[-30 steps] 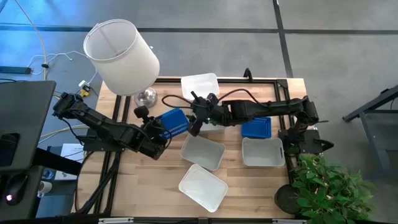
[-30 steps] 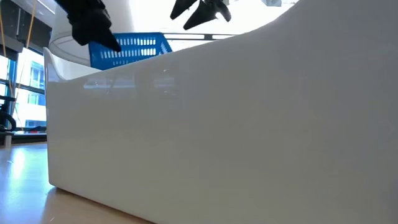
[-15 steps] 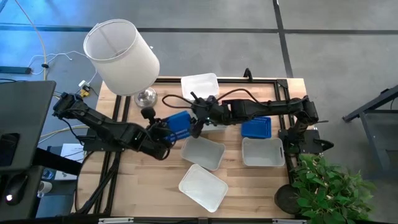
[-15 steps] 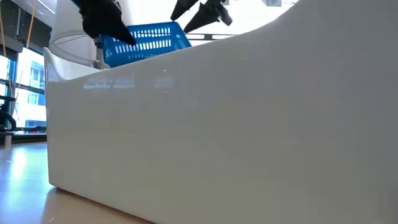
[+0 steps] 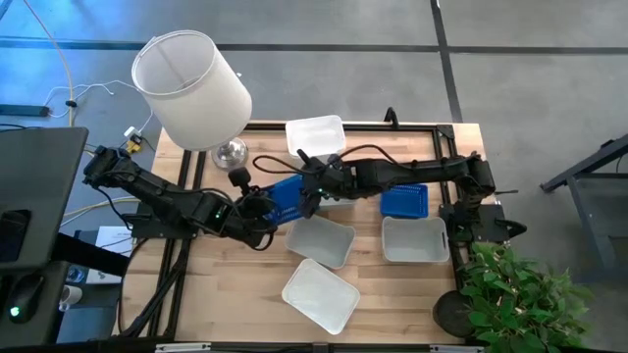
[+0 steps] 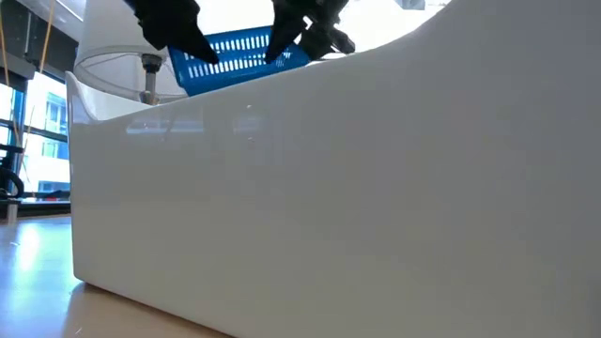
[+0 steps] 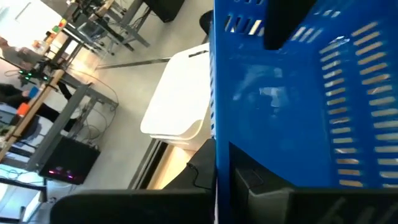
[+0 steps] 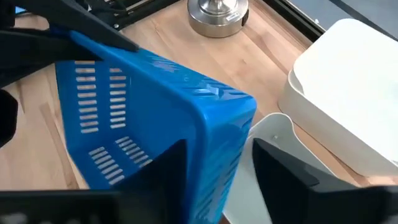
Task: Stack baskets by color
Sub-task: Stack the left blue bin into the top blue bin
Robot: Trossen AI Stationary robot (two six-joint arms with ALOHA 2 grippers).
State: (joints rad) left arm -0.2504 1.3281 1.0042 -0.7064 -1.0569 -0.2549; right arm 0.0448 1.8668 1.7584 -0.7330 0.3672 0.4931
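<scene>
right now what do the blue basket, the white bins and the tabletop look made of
Blue basket: likely moulded plastic, smooth with a slight sheen, thin walls with cut slots.
White bins: probably plastic too, glossy, with rounded corners and soft reflections.
Tabletop: looks like wood, pale planks with visible grain; finish unclear.

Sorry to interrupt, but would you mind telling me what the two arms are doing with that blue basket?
The left gripper is shut on one end of a bright blue slotted plastic basket, holding it off the wooden table. The right gripper is at the basket's other end, a finger on each side of its wall, apparently taking it over. A second blue basket lies partly under the right arm, and several white plastic baskets lie around the table.
</scene>
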